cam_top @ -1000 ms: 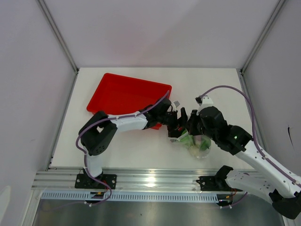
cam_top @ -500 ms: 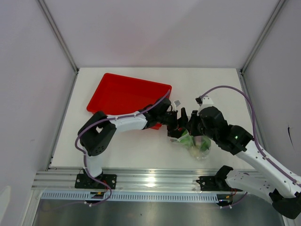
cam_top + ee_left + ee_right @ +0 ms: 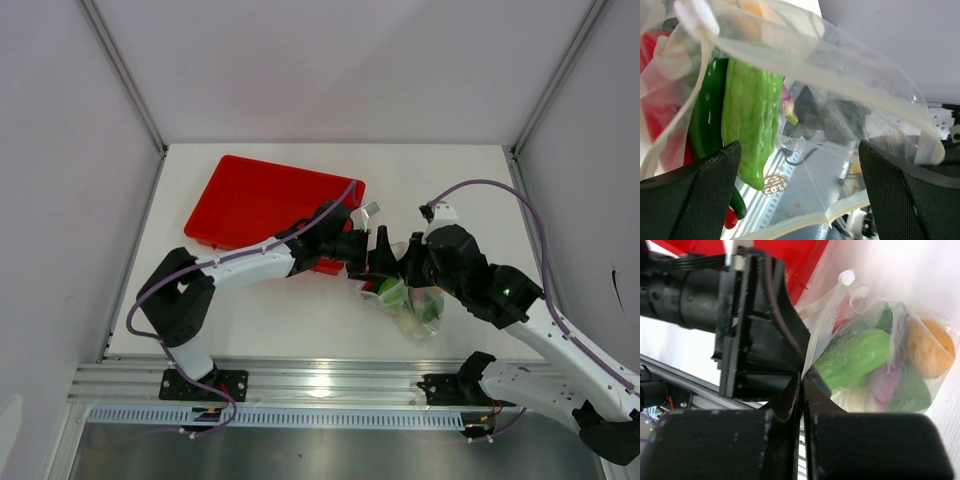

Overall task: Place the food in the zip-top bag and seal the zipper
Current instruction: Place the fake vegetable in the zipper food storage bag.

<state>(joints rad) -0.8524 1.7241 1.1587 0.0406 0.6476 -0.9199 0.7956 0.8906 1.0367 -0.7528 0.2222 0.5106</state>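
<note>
With the food all inside the zip-top bag, which sat between my two grippers just beside the red tray, only the sealing appeared left to do, since the zipper looked unpressed and the mouth gaped. My right gripper was pinched tight on the bag's edge, while my left gripper stood wide open either side of the plastic, holding nothing. A green vegetable, a purple piece and a round orange fruit showed through the clear, crinkled film.

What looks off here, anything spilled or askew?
Nothing spilled: food shows only inside the zip-top bag. Only the red tray sits skewed to the table edges.
</note>
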